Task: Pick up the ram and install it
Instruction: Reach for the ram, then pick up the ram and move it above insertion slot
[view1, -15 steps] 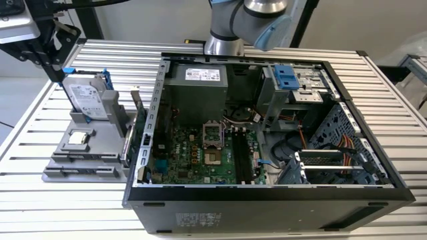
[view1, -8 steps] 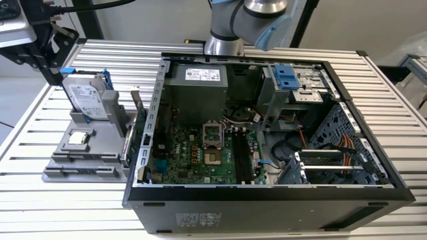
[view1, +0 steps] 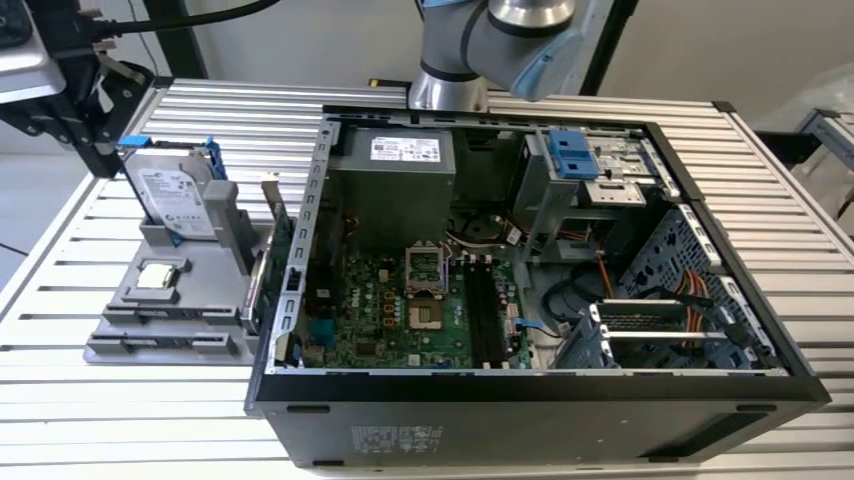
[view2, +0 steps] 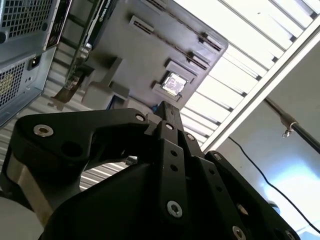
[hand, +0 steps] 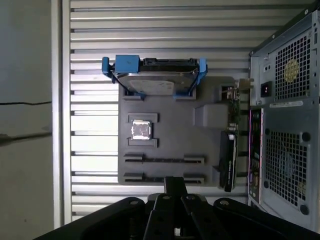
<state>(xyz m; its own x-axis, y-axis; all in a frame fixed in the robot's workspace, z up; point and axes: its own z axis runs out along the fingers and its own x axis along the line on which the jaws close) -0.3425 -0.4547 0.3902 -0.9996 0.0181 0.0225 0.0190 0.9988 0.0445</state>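
Gripper (hand: 175, 182) hangs above the grey parts tray (hand: 170, 140), jaws closed together on nothing I can see. The motherboard slots (view1: 483, 312) look empty to me, so the ram is not yet installed.

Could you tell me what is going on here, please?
A robot arm holds its hand above a grey tray beside an open computer case. The tray carries a hard drive, a processor chip and an upright card. A thin dark strip in one tray slot may be the ram.
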